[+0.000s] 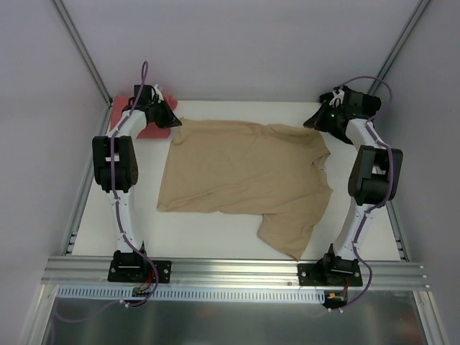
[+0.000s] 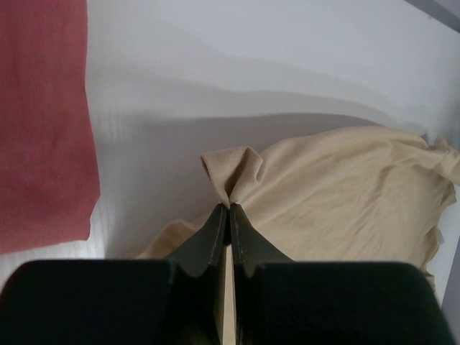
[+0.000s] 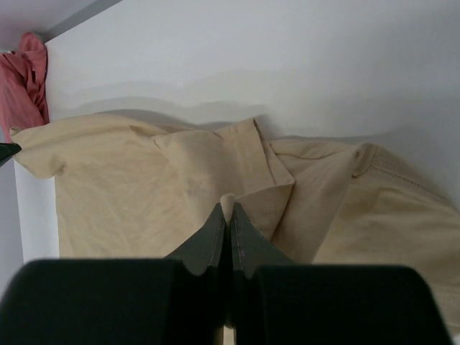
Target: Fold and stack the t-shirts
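Note:
A tan-beige t-shirt [image 1: 241, 172] lies spread across the middle of the white table, one sleeve trailing toward the front. My left gripper [image 1: 172, 121] is shut on the shirt's far left corner, and the left wrist view shows the cloth [image 2: 338, 194] pinched into a peak above the gripper's tips [image 2: 229, 208]. My right gripper [image 1: 316, 123] is shut on the far right edge, a fold of cloth [image 3: 187, 180] nipped at its tips [image 3: 228, 207]. A salmon-red t-shirt [image 1: 151, 123] lies at the far left corner, mostly behind the left arm; it also shows as a salmon-red shirt [image 2: 39, 115] in the left wrist view.
White walls with metal corner posts [image 1: 79, 43] close in the table on three sides. An aluminium rail [image 1: 230, 269] carrying both arm bases runs along the near edge. Bare table [image 1: 208, 233] lies in front of the tan shirt.

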Available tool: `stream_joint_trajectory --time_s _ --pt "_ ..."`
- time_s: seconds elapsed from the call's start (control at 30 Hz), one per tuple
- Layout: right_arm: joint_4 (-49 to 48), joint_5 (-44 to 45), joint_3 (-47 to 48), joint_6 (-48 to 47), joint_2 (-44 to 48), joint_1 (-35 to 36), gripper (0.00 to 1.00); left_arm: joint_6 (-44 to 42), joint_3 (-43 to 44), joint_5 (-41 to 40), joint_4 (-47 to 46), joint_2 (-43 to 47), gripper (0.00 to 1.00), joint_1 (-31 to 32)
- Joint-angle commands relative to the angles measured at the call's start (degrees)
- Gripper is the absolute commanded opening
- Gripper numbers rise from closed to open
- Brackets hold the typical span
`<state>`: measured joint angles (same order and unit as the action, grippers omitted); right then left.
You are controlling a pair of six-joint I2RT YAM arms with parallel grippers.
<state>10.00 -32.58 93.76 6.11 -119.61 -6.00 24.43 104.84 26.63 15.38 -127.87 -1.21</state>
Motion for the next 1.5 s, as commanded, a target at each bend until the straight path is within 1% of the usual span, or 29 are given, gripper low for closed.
stream_joint_trajectory --time_s 0.0,0.07,0.23,0.43,0.7,0.87,0.9,0.93,0.97,1.0,1.03,1.2,1.47 --pt "1.7 2.2 -1.8 -2.9 6.9 -0.5 0.01 -1.3 -4.1 0.0 -2.0 5.5 0.0 -0.4" --pt "1.5 3.0 -5.2 -3.1 8.8 -0.8 0.0 -1.3 -6.2 -0.1 -2.6 7.0 0.0 -0.4" --pt "1.2 4.3 -9.7 -3.2 11.7 -1.1 0.0 -1.9 -9.7 -0.7 -2.8 9.9 0.0 -0.4" --pt "0.6 5.4 -15.3 -2.5 14.3 -1.6 0.0 -3.1 -11.2 -1.8 -2.1 12.9 0.0 -0.4" --pt "1.0 6.4 -19.7 -2.3 16.3 -2.0 0.0 -4.1 -14.9 -2.6 -1.8 16.2 0.0 -0.4" --pt "2.8 6.8 -21.9 -2.2 17.0 -2.1 0.01 -3.8 -19.3 -2.3 -2.9 17.1 0.0 -0.4" --pt "3.4 6.2 -21.9 -2.4 17.0 -2.1 0.06 -3.7 -19.8 -2.3 -3.0 17.3 0.0 -0.4" --pt "4.1 6.1 -22.0 -2.5 17.0 -2.1 0.15 -3.4 -21.2 -2.2 -3.6 17.6 0.0 -0.4" --pt "5.3 6.2 -22.6 -2.4 17.0 -2.1 0.34 -3.3 -21.9 -2.2 -3.9 17.9 0.0 -0.4" --pt "5.4 6.7 -23.3 -2.2 17.8 -2.1 0.9 -3.0 -23.0 -2.1 -4.1 18.2 0.0 -0.4" --pt "5.3 7.1 -23.9 -2.2 18.4 -2.2 0.99 -2.7 -23.5 -2.0 -4.6 18.4 0.0 -0.5" --pt "6.1 8.0 -25.7 -1.5 22.0 -2.6 1.0 -2.2 -26.6 -2.1 -5.7 20.6 0.0 -0.4" --pt "7.1 7.0 -23.4 -0.5 22.9 -2.6 0.99 -2.9 -28.9 -3.0 -6.6 23.1 0.0 -0.4"
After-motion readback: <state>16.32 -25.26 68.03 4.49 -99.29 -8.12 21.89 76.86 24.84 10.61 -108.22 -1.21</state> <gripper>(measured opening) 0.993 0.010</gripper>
